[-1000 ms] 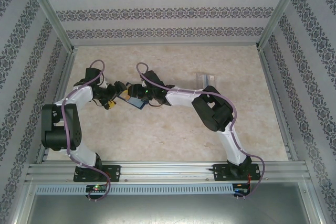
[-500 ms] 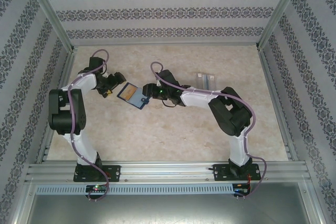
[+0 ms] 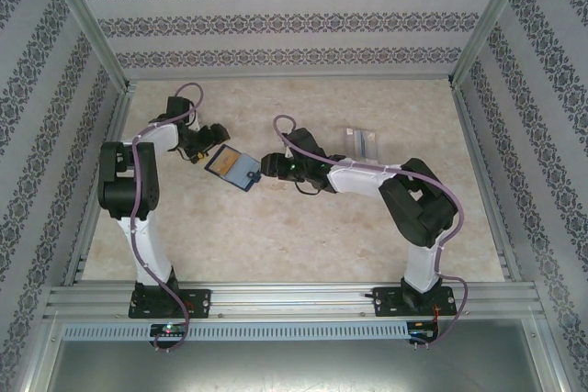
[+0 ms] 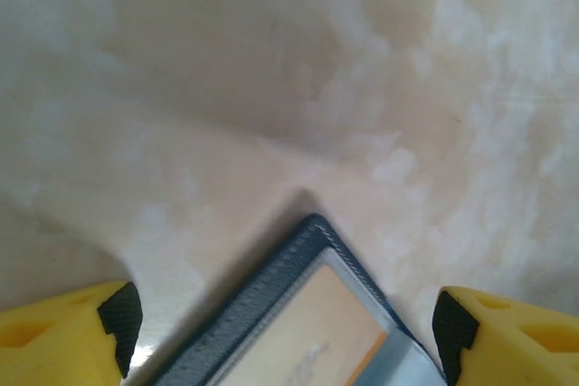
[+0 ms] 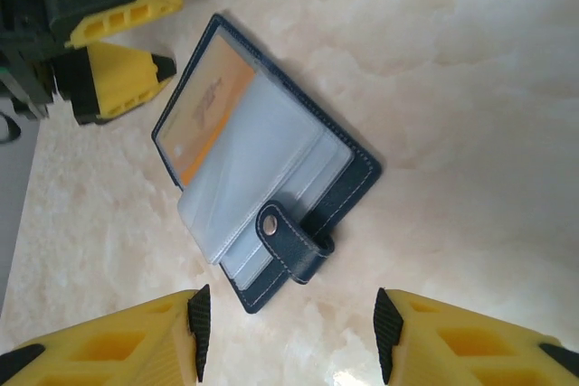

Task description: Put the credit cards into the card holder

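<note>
Beside the card holder (image 5: 271,187), left end effector (image 4: 285,318) and right end effector (image 5: 289,332) gape empty.

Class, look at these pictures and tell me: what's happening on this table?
Two robot arms are working on an open card holder lying on the table. An orange-yellow credit card already sits inside one of its clear sleeves. The left gripper and right gripper are on either side of it, both open and holding nothing.
</note>
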Controlling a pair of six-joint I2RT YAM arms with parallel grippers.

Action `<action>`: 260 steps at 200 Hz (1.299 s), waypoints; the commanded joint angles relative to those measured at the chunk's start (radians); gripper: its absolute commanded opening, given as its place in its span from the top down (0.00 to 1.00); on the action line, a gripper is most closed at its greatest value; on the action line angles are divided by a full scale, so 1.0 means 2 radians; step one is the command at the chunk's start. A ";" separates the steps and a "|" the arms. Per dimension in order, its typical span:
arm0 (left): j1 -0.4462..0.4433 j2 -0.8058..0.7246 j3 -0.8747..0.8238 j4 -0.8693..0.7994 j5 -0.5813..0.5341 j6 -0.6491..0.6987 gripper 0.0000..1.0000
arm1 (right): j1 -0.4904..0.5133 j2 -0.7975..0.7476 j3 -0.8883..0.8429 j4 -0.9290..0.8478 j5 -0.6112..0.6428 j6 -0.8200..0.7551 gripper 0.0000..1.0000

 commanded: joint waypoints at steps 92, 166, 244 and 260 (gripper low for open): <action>-0.161 -0.141 -0.170 0.155 0.090 -0.201 0.15 | -0.029 -0.083 -0.060 -0.094 0.075 0.035 0.47; -0.222 -0.149 -0.234 0.214 0.091 -0.270 0.15 | 0.013 -0.151 -0.071 -0.281 0.144 0.147 0.38; -0.168 -0.207 -0.179 0.031 -0.029 -0.119 0.11 | 0.034 -0.054 -0.034 -0.216 0.069 0.196 0.44; -0.168 -0.182 -0.178 0.050 -0.028 -0.103 0.11 | 0.038 -0.047 -0.030 -0.211 0.077 0.196 0.46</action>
